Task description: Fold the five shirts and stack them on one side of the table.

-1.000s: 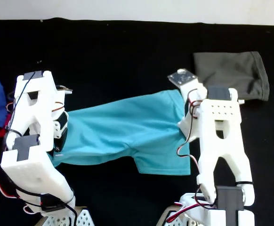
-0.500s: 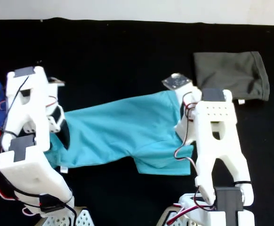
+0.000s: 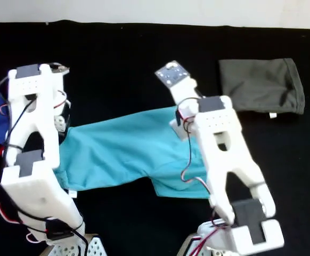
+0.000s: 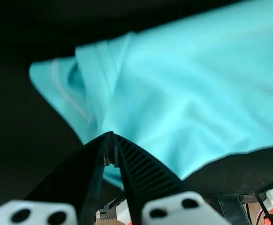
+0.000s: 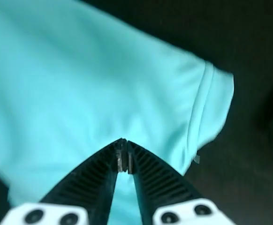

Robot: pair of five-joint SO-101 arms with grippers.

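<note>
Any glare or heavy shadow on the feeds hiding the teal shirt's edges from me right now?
High view: even light and no glare on the teal shirt, its edges stand out against the black table cover, though an arm hides its right part. Left wrist view: the shirt is brightly lit, with the folded hem readable past the left gripper. Right wrist view: the sleeve hem is clear beyond the right gripper.

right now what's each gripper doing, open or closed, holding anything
Left gripper: closed over the teal shirt, grip on cloth cannot be told.
Right gripper: closed over the same shirt, grip cannot be told.
</note>
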